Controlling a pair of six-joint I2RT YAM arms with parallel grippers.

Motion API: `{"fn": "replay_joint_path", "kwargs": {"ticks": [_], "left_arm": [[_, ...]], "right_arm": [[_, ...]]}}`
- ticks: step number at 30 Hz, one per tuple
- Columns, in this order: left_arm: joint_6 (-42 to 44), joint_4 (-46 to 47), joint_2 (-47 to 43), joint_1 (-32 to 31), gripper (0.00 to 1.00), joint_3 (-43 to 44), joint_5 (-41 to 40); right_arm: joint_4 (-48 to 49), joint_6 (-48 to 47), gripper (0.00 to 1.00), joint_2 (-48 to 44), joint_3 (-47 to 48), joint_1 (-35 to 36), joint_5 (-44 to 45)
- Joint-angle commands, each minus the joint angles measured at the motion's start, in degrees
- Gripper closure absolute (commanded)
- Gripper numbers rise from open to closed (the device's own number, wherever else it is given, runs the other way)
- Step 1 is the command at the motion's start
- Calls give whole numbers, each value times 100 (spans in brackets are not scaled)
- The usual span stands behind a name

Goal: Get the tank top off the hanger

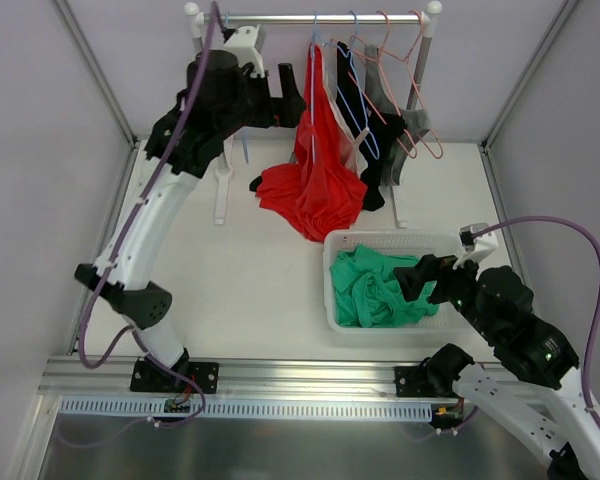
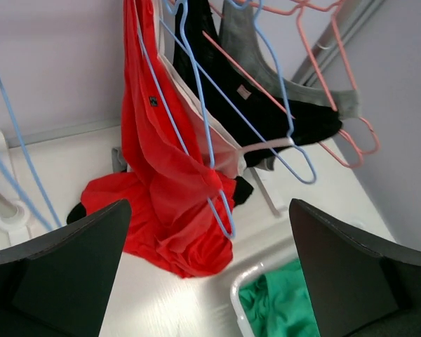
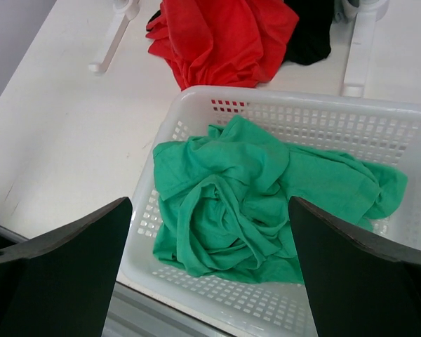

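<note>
Presently the tank top [image 1: 315, 180] is hung on its hanger [image 1: 313, 70] from the rack [image 1: 320, 18]. The left pincer [image 2: 210, 217] beside it and the right pincer [image 3: 210, 210] far off are released — a snagged strap could pull the hanger down.

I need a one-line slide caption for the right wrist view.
Open right tool hovers above the white basket holding a crumpled green garment; red garment lies beyond.

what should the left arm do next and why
Probably ease the left claw forward onto the red tank top, which hangs on its blue hanger and trails on the table. It is open and empty; the right claw is open above the green garment in the basket.
</note>
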Motion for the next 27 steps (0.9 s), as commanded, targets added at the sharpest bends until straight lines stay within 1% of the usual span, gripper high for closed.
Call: {"fn": "replay_joint_path", "kwargs": {"ticks": [1,2,5,8,10,13,14,16,17,20,23,24,27], "left_arm": [[333,2,687,-125,1,853,-664],[368,28,985,-160,1,1116,-750],[500,238,1444,-266,1,1373,-997],[623,658,1725,-283,4,1304,-972],[781,906,1901,-318,8,1216,-900],[931,1109,2103,-380,14,1215,-1294],[957,1170,2139,-380,22,1224,-1348],[1028,1232,2218,-389,32,1224,-1454],[1054,1267,2253,-380,39,1224,-1454],[1107,1399,2341,-380,48,1250,-1446],[1107,1469,2394,-380,64,1268,-1472],[1072,1487,2394,-389,73,1268,-1481],[1011,1548,2376,-380,88,1268,-1446]], "right_arm": [[-26,63,1,-234,-123,-19,-329],[-35,46,1,-269,-150,-19,-347],[-96,55,0,-358,-247,-19,-312],[-114,72,0,-384,-291,-19,-435],[-114,55,0,-384,-299,-19,-523],[-175,-42,0,-437,-317,-19,-514],[-210,-51,1,-445,-334,-19,-505],[-237,-59,0,-489,-361,-19,-505],[-246,-86,1,-550,-370,-19,-505],[-272,-103,0,-621,-387,-10,-514],[-316,-112,0,-683,-387,-11,-514],[-334,-112,0,-692,-396,-19,-514],[-342,-112,1,-709,-422,-19,-497]]}}
